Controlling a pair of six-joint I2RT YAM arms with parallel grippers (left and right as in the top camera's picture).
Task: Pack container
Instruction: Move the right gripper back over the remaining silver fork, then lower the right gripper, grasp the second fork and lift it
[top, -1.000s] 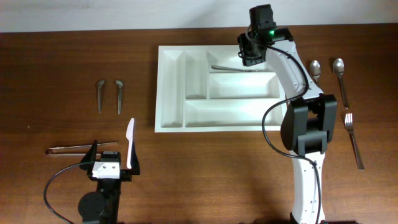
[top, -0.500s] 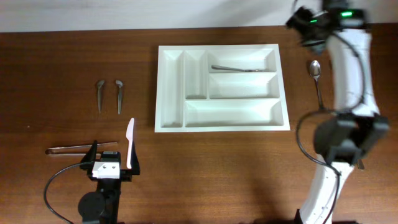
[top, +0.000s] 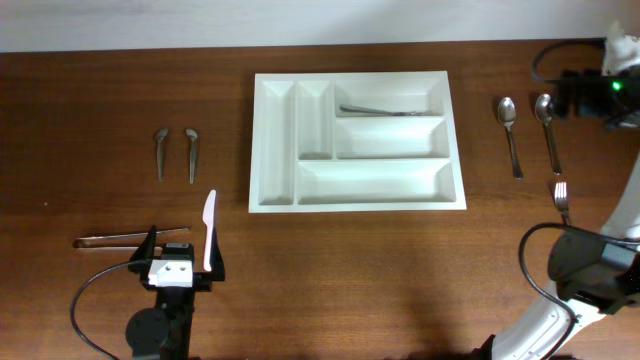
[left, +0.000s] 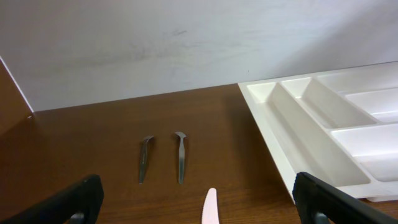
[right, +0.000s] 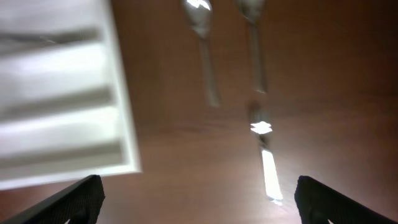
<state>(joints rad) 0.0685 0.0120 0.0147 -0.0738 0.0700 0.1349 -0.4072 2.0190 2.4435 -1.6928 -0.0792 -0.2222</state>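
Container (top: 258, 150) at far centre of table (top: 100, 80); nothing gripped.
One metal utensil (top: 380, 110) is laid in the far long compartment. The left gripper (left: 200, 204) and the right gripper (right: 199, 200) are held wide open and empty. Two spoons (top: 510, 125) and a fork (top: 562, 195) are noted right of the container, apart from it.

The container (right: 62, 106), blurred, fills the left; a spoon (right: 206, 56) and a second spoon (right: 255, 50) lie side by side (bowls topmost), a fork (right: 265, 149) glinting beneath.
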